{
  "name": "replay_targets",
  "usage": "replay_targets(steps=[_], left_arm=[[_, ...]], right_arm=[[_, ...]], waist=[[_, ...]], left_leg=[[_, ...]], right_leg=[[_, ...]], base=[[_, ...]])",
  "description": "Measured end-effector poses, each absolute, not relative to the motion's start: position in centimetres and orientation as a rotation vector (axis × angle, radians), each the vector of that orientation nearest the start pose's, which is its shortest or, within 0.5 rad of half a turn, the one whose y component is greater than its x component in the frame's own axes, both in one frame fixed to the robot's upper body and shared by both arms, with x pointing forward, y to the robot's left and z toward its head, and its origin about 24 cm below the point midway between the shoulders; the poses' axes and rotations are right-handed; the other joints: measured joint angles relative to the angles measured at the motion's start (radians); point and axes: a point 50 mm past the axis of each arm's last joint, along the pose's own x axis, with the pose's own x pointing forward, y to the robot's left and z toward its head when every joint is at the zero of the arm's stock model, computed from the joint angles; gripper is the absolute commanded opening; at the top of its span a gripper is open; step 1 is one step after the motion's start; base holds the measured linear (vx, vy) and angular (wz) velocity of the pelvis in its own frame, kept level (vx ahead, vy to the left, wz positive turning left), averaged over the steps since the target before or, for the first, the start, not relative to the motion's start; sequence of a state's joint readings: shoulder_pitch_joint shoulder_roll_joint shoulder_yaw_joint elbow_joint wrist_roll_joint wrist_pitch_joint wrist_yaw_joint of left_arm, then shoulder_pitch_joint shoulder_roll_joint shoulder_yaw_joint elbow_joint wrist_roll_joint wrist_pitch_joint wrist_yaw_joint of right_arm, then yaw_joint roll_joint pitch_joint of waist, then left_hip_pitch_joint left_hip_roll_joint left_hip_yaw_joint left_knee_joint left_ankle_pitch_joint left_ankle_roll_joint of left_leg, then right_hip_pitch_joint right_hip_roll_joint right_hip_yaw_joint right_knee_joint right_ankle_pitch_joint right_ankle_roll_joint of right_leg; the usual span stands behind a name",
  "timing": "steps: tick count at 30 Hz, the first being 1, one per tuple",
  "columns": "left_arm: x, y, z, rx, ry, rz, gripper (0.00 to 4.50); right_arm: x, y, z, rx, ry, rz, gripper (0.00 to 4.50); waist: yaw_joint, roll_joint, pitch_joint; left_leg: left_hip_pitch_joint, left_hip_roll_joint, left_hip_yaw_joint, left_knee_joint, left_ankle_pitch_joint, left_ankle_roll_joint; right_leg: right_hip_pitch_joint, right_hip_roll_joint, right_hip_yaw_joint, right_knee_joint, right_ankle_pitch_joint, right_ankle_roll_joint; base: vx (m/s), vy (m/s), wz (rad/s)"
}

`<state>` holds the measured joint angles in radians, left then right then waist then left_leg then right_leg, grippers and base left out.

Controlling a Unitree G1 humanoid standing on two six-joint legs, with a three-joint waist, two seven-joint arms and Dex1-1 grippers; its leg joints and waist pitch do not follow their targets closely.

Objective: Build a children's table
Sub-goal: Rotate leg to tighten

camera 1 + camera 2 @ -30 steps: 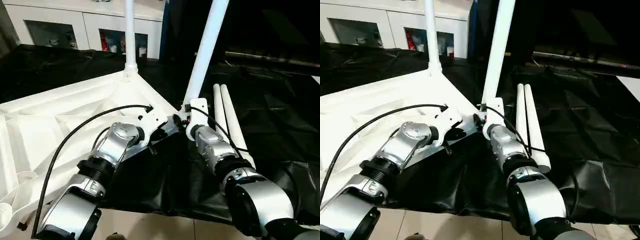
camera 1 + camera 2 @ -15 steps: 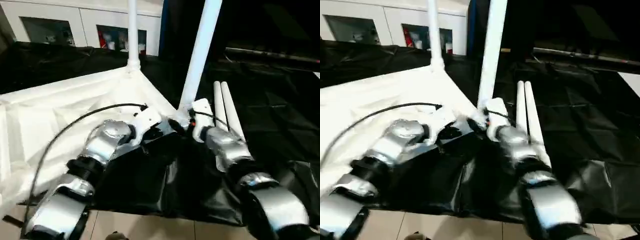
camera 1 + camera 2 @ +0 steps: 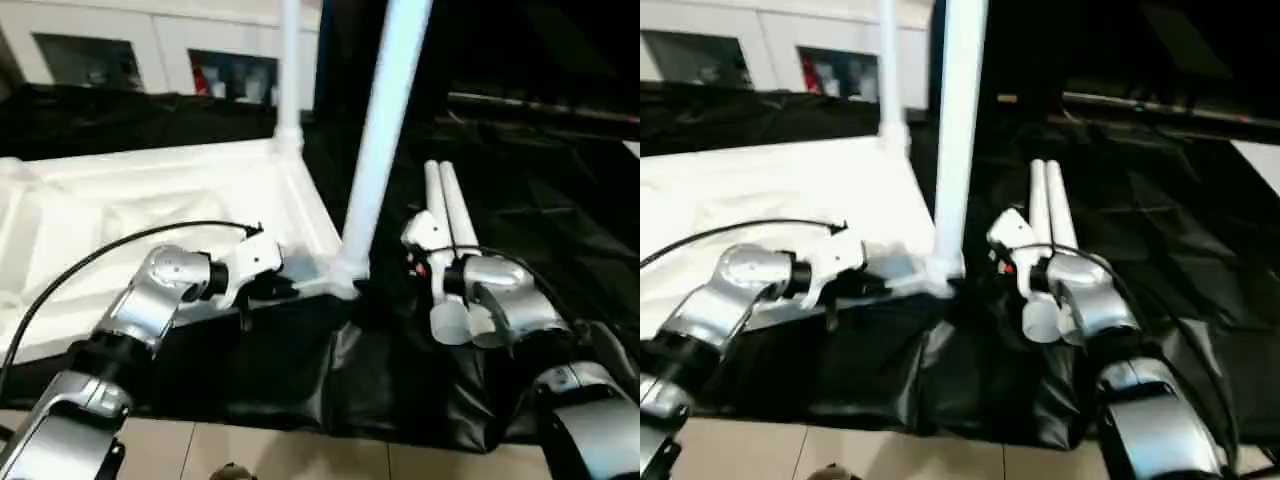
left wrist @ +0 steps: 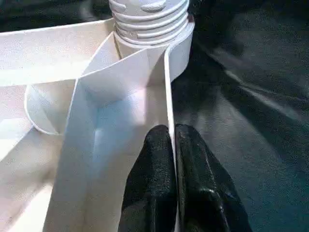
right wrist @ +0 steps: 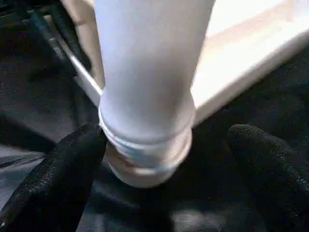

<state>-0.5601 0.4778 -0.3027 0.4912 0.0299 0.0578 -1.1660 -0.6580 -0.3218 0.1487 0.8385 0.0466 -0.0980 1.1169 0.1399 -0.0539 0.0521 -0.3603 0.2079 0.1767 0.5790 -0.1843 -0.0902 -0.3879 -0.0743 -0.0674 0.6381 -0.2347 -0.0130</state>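
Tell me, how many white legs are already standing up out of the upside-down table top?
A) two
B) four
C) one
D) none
A: one leg rises from the near corner of the table top and another leg from the far corner, while two spare legs lie on the black sheet.

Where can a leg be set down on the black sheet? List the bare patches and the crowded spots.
Bare: the black sheet beyond and to the right of the two loose legs, and the strip in front of the tabletop below the left gripper. Crowded: the near corner, where the standing leg, the open right gripper and the loose legs meet.
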Motion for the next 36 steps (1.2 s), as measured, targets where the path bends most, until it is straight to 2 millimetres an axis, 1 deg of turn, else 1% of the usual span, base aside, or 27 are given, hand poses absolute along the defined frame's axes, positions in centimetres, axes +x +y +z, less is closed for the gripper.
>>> replay_targets(steps=[2,4,8,14,15,18,20,23,25,27,29,32,36], left_arm=[[31.3,15.5,6.5,0.550,0.410,-1.293,0.00],[31.2,15.4,6.5,0.549,0.410,-1.303,0.00],[31.0,15.2,6.5,0.548,0.409,-1.313,0.00],[30.9,15.1,6.6,0.548,0.412,-1.317,0.00],[30.9,15.1,6.6,0.548,0.413,-1.317,0.00],[30.9,15.2,6.6,0.547,0.417,-1.313,0.00],[30.9,15.2,6.6,0.547,0.419,-1.312,0.00],[30.9,15.2,6.6,0.545,0.423,-1.310,0.00],[30.9,15.3,6.6,0.546,0.423,-1.309,0.00],[30.8,15.3,6.6,0.547,0.423,-1.309,0.00],[30.8,15.3,6.6,0.547,0.423,-1.309,0.00],[30.8,15.3,6.6,0.548,0.424,-1.310,0.00],[30.8,15.3,6.6,0.548,0.424,-1.310,0.00]], right_arm=[[33.3,-14.4,5.1,-0.277,0.300,1.199,4.46],[33.2,-14.0,4.9,-0.272,0.298,1.208,4.46],[33.1,-13.4,4.8,-0.264,0.290,1.231,4.46],[33.1,-13.2,4.9,-0.252,0.285,1.252,4.46],[33.0,-13.2,4.9,-0.251,0.284,1.254,4.30],[33.0,-13.0,4.6,-0.243,0.283,1.259,4.30],[32.9,-12.9,4.4,-0.235,0.286,1.261,3.96],[32.9,-12.8,4.4,-0.233,0.284,1.261,3.82],[32.9,-12.8,4.4,-0.231,0.282,1.262,3.55],[32.9,-12.7,4.4,-0.229,0.281,1.263,3.49],[32.9,-12.7,4.4,-0.223,0.277,1.262,3.22],[32.9,-12.6,4.4,-0.207,0.273,1.261,2.94],[32.9,-12.6,4.3,-0.203,0.272,1.260,2.80]], waist=[[0.005,0.000,0.000],[0.006,-0.001,0.001],[0.007,-0.001,0.001],[0.006,-0.001,0.001],[0.006,-0.001,0.001],[0.005,-0.001,0.001],[0.004,-0.001,0.001],[0.004,-0.001,0.001],[0.003,-0.001,0.001],[0.003,-0.001,0.001],[0.003,-0.001,0.001],[0.003,-0.001,0.001],[0.003,-0.001,0.001]], left_leg=[[0.000,0.000,0.000,0.000,0.000,0.000],[0.000,0.000,0.000,0.001,0.000,0.000],[-0.002,0.000,0.000,0.003,0.000,0.000],[-0.007,0.000,0.000,0.008,-0.001,0.002],[-0.007,0.000,0.000,0.008,-0.001,0.002],[-0.007,0.000,0.000,0.009,-0.001,0.001],[-0.007,0.000,0.000,0.009,-0.001,0.001],[-0.007,0.001,0.000,0.010,-0.001,0.001],[-0.007,0.001,0.000,0.010,-0.001,0.001],[-0.007,0.001,0.000,0.010,-0.001,0.001],[-0.007,0.001,0.000,0.010,-0.001,0.001],[-0.007,0.001,0.000,0.010,-0.001,0.001],[-0.007,0.001,0.000,0.010,0.000,0.002]], right_leg=[[0.000,0.000,0.000,0.000,0.000,0.000],[0.000,0.000,0.000,0.001,0.000,0.000],[0.000,-0.001,0.000,0.001,0.000,0.000],[-0.004,-0.001,0.000,0.005,0.000,0.000],[-0.004,-0.001,0.000,0.005,0.000,0.000],[-0.005,-0.001,0.000,0.007,0.000,0.000],[-0.006,-0.001,0.000,0.008,0.000,0.000],[-0.006,-0.001,0.000,0.008,0.000,0.000],[-0.006,-0.001,0.000,0.008,0.000,0.000],[-0.006,-0.001,0.000,0.008,0.000,0.000],[-0.006,-0.001,0.000,0.008,0.000,0.000],[-0.006,-0.001,0.000,0.008,0.000,0.000],[-0.006,-0.001,0.000,0.009,0.000,0.000]], base=[[0.000,0.000,0.00],[0.000,0.000,0.00],[0.000,0.000,0.00],[0.000,0.000,0.00],[0.000,0.000,0.00],[0.000,0.000,0.00],[0.000,0.000,0.00],[0.000,0.000,0.00],[0.000,0.000,0.00],[0.000,0.000,0.00],[0.000,0.000,0.00],[0.000,0.000,0.00],[0.000,0.000,0.00]])
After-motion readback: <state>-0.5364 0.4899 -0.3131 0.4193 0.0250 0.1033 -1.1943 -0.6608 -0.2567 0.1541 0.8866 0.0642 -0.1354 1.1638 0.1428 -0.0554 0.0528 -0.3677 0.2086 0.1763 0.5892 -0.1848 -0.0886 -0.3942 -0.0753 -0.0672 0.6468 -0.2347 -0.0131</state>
